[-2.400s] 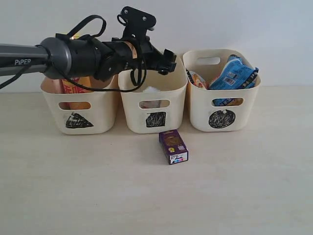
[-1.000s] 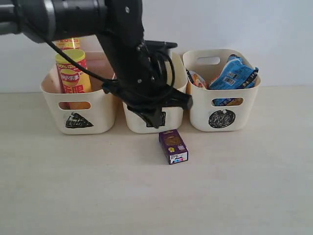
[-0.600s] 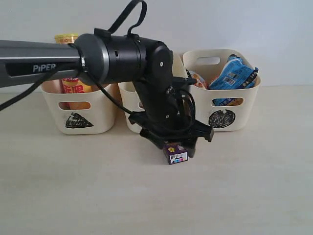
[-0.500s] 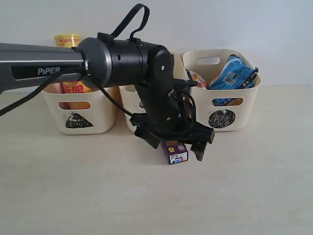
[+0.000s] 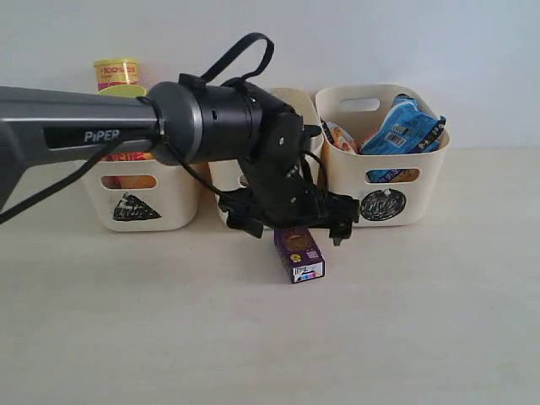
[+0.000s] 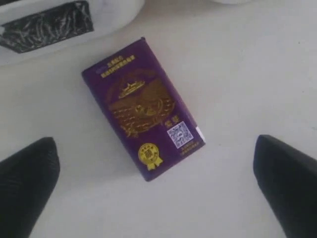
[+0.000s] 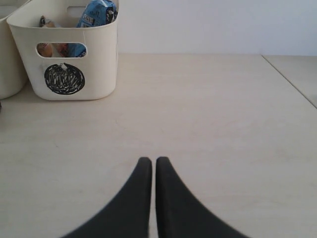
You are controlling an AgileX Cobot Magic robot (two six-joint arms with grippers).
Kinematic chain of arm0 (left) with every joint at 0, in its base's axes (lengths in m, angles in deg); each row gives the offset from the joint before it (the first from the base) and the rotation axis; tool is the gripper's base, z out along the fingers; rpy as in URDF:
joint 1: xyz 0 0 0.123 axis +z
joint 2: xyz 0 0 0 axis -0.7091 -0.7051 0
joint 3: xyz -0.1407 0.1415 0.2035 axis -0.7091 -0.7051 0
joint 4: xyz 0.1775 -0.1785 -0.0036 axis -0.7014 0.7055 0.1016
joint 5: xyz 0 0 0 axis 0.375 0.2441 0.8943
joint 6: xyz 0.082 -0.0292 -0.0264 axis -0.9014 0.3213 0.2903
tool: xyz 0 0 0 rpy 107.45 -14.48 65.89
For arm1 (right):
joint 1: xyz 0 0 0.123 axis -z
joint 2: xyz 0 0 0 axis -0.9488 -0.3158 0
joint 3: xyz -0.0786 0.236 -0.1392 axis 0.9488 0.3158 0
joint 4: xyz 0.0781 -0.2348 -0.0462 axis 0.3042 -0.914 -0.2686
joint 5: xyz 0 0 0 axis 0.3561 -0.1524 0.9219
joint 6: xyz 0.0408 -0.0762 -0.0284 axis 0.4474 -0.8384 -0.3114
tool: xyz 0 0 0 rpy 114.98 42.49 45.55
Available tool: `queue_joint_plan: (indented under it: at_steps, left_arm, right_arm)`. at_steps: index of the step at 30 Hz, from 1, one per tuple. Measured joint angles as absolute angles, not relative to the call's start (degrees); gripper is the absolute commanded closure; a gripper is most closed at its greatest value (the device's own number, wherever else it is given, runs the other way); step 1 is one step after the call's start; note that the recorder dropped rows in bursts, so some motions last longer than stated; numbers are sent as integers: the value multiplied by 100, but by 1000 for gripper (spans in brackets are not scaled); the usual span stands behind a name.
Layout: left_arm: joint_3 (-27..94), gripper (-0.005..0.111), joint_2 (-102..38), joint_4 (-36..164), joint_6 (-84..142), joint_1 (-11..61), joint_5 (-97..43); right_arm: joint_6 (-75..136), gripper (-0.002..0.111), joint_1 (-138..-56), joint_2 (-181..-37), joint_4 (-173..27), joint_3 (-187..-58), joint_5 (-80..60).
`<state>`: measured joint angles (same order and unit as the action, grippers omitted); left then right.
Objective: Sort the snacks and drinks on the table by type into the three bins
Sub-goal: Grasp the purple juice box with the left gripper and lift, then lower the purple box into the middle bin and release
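Observation:
The small dark purple drink carton (image 5: pixel 299 253) lies flat on the table (image 5: pixel 169 337) in front of the square-marked bin (image 5: pixel 297 103). My left gripper (image 5: pixel 294 228) hangs open just above it, one finger on each side, not touching it. In the left wrist view the carton (image 6: pixel 143 109) lies between the wide-apart fingers (image 6: pixel 27 181) of the gripper (image 6: pixel 154 148). Two chip tubes (image 5: pixel 116 72) stand in the triangle bin (image 5: pixel 135 202). A blue packet (image 5: pixel 407 126) and an orange-white packet (image 5: pixel 340 135) sit in the circle bin (image 5: pixel 384 190). The blue-and-white carton is hidden. My right gripper (image 7: pixel 153 161) is shut, empty, well above the table.
The left arm (image 5: pixel 211 126) covers most of the square bin. The right wrist view shows the circle bin (image 7: pixel 74 54) with the blue packet (image 7: pixel 99 11) and the table's edge (image 7: pixel 292 79). A white wall stands behind the bins.
The left arm swung from above the bins down to the purple carton, then rose slightly in the last half second, jaws still wide. The carton has not moved.

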<state>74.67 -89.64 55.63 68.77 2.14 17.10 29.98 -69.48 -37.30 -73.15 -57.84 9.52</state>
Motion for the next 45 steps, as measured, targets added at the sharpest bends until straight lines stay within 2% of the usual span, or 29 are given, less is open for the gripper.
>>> queue_joint_plan:
  at_steps: [13, 15, 21, 23, 24, 26, 27, 35, 45]
  left_arm:
    - [7467, 7, -9502, 5274, 7288, 214, 1043]
    - [7467, 10, -9557, 5262, 7288, 214, 998]
    - [7467, 39, -9671, 5121, 7298, 214, 1007]
    - [7467, 57, -9785, 5084, 7298, 214, 1010]
    - [7467, 72, -9786, 5071, 7298, 214, 1040]
    - [7480, 96, -9786, 5060, 7298, 214, 1118]
    - [7484, 102, -9786, 5060, 7298, 214, 1142]
    - [7482, 103, -9599, 5071, 6879, 193, 1585]
    - [7474, 103, -8542, 5138, 5562, -2, 2023]
  right_arm:
    - [2998, 108, -6948, -3730, -7315, -5784, 952]
    - [2998, 108, -6948, -3730, -7315, -5784, 952]
    - [2998, 108, -6948, -3730, -7315, -5784, 952]
    - [2998, 108, -6948, -3730, -7315, -5784, 952]
    - [2998, 108, -6948, -3730, -7315, -5784, 952]
    - [2998, 108, -6948, -3730, -7315, -5784, 952]
    - [2998, 108, -6948, -3730, -7315, -5784, 952]
    - [2998, 108, -6948, -3730, -7315, -5784, 952]
    - [2998, 108, -6948, -3730, -7315, -5784, 952]
